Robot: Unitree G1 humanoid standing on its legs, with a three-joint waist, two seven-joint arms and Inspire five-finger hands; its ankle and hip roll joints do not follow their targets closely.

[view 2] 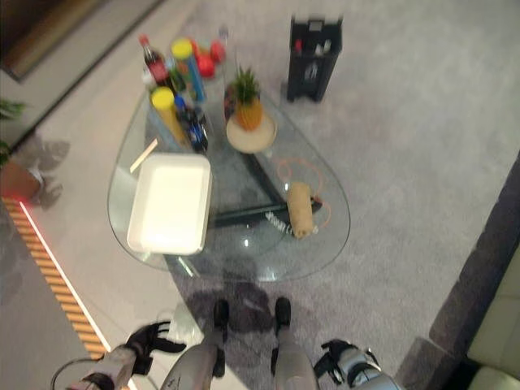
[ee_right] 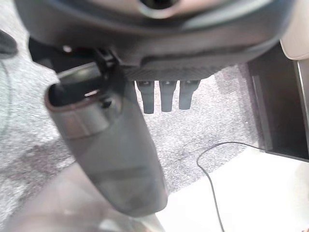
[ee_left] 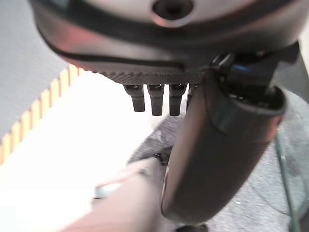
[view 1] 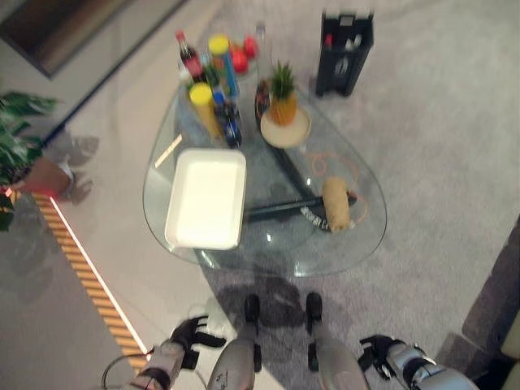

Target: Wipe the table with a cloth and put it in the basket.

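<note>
Both hands, left and right, hang relaxed and empty in front of your table, cloth untouched beside tray.

Two head cameras high above, facing down, sharing the glass bench, wrist cameras close behind each robot hand, facing carpet
</note>
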